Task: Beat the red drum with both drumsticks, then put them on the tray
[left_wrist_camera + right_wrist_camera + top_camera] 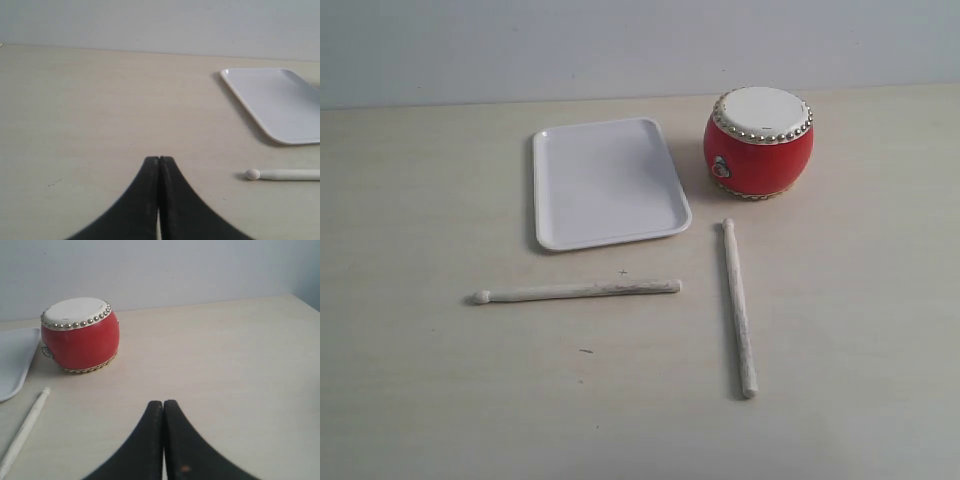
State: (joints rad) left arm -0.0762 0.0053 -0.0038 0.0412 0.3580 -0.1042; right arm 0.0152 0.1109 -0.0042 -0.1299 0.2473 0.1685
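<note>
One pale counter (860,330) is seen to carry every task item. The tray (610,182) (white, rectangular, low-rimmed) is laid flat towards the rear, left of centre in the exterior view. The red drum (758,150) is stood upright near the tray's right edge, apart from it, with the white studded skin uppermost.

The left drumstick (575,291) is laid crosswise in front of the tray, near it but not touching, with the rounded tip directed to the left of the exterior view. The right drumstick (738,305) is laid roughly front to back before the drum, its tip directed at the drum and placed just short of it. The two sticks are set apart from each other; neither is on the tray and neither is gripped.

The left claw (159,161) is shown clenched on nothing, the jaws pressed together, well apart from the left drumstick's tip. The right claw (163,404) is likewise clenched and empty, with the drum ahead of it.
</note>
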